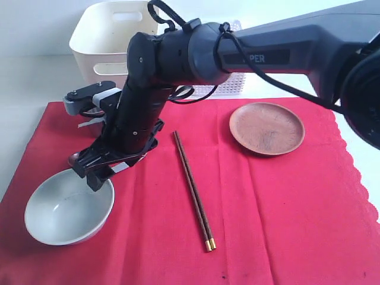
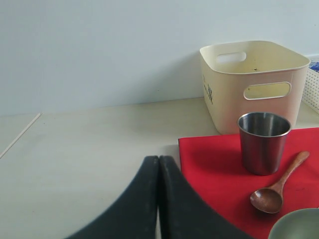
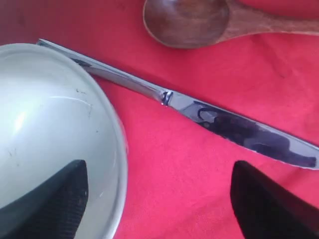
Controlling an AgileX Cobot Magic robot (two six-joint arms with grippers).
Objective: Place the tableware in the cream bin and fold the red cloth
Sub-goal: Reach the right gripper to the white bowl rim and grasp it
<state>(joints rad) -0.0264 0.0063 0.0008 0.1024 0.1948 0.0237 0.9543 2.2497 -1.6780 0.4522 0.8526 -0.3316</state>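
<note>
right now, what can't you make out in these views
exterior view: right arm hides most of the cup, spoon, knife and white basket
left wrist view: bowl cut off by the frame edge; bin floor hidden by its own wall
right wrist view: knife blade end and spoon handle cut off by frame edges

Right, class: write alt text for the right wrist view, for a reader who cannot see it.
The open right gripper hangs over a red cloth, one finger above a pale green-white bowl, with a silver table knife lying just ahead beside the bowl. A brown wooden spoon lies beyond the knife.
</note>
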